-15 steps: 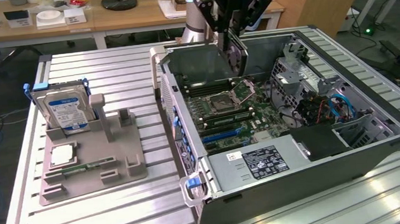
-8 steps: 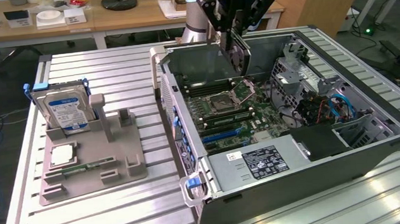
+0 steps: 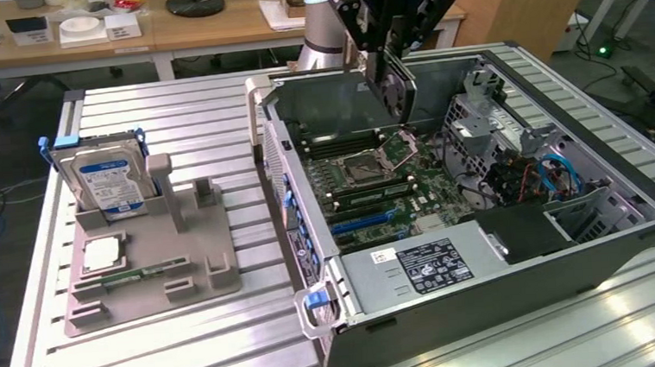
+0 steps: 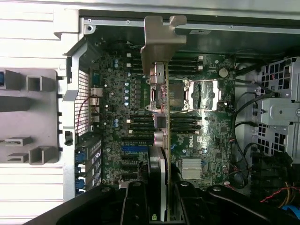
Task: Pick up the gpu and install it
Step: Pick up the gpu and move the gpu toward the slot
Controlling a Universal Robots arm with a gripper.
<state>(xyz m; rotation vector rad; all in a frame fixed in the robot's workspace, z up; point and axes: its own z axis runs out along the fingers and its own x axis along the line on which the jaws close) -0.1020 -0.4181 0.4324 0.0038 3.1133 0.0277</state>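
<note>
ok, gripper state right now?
Gripper: closed on the gpu, which it holds on edge over the open computer case.

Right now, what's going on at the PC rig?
The arm's tool is clamped on the gpu, a thin flat card with a silver metal end bracket. It holds the card edge-down above the green motherboard inside the open dark-grey computer case. The card does not look seated in a slot yet. At the exterior view's left, a silver hard drive with a blue-white label stands in a grey holder tray.
</note>
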